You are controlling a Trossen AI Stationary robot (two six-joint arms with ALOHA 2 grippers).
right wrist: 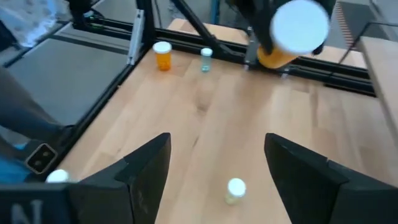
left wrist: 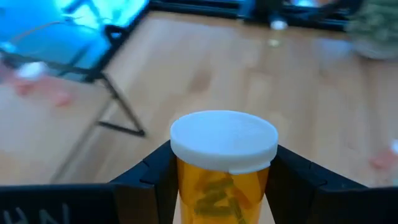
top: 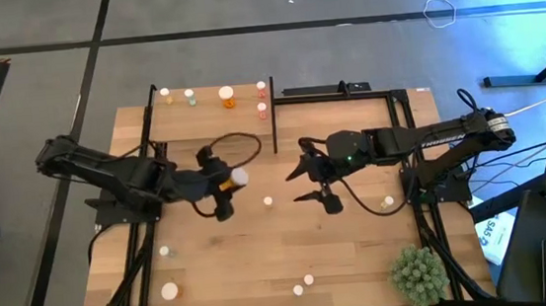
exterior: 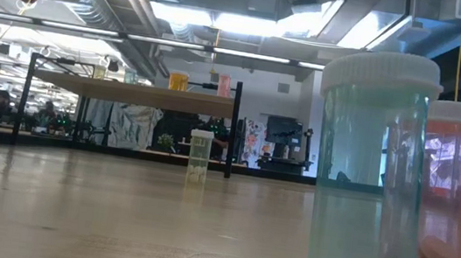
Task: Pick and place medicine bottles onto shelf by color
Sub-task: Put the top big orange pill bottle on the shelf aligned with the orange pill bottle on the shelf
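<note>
- Left end effector (left wrist: 221,186) clamped on orange medicine bottle (left wrist: 221,186), lifted mid-table, short of the shelf (top: 213,119).
- Right end effector (right wrist: 217,171) spread, empty.
- Judged light, rigid, slick; best gripped below the cap.

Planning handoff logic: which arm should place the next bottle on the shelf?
Left. The left gripper already clamps an orange bottle with a white cap and sits nearer the shelf. The right gripper is open, holding nothing, over mid-table.

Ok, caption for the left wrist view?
Left gripper holding an orange medicine bottle with a white cap above the wooden table.
</note>
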